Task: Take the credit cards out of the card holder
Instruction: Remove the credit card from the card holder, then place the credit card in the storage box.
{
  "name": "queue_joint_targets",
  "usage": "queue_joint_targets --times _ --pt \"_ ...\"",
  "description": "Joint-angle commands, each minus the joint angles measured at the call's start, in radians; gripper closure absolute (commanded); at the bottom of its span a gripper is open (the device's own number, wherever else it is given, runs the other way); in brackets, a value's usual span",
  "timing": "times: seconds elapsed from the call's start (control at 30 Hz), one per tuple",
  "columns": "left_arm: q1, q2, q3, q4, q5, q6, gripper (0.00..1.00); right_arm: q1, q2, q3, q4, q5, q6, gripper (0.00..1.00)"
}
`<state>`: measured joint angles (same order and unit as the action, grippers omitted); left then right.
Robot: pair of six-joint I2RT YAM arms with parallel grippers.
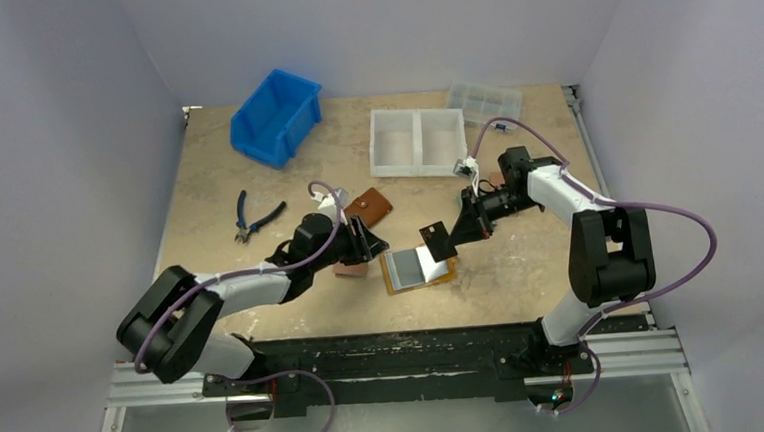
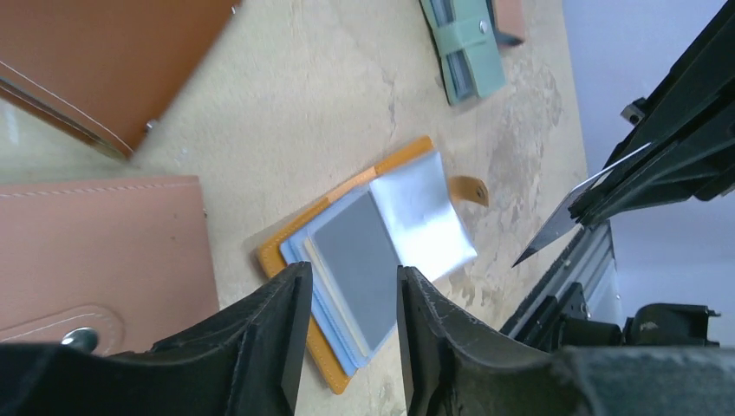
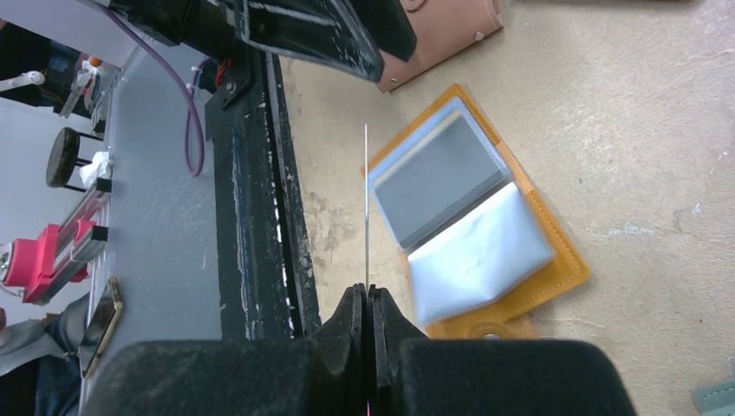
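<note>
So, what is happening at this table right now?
The right gripper is shut on one thin flat card and holds it in the air, just beside the mustard-orange leather-like card holder. The holder lies open on the table, with its clear bluish-grey plastic sleeves showing. The left gripper is open and empty, hovering low over the holder's edge. At least one grey card seems to remain inside.

The card holder [image 1: 418, 269] lies on the table [image 1: 521, 268] just right of a wallet [image 2: 95, 243]
</note>
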<state>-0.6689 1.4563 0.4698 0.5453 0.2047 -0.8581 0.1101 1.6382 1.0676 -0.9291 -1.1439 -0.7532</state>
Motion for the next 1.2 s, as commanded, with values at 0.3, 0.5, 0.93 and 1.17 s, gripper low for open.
queue_joint_targets --times 0.3,0.5,0.93,1.17 --pt "0.002 -0.412 0.005 -0.17 -0.132 0.104 0.01 -0.007 -0.085 0.037 -0.054 -0.073 -0.084 1.0" --pt "0.005 -0.299 0.0 0.132 0.144 -0.024 0.05 -0.007 -0.084 0.043 -0.099 -0.083 -0.124 1.0" --pt "-0.137 0.029 0.126 0.338 0.199 -0.045 0.21 -0.007 -0.082 0.03 -0.081 -0.161 -0.08 1.0" --pt "-0.148 0.134 0.168 0.4 0.222 -0.075 0.37 -0.007 -0.069 0.032 -0.081 -0.178 -0.078 1.0"
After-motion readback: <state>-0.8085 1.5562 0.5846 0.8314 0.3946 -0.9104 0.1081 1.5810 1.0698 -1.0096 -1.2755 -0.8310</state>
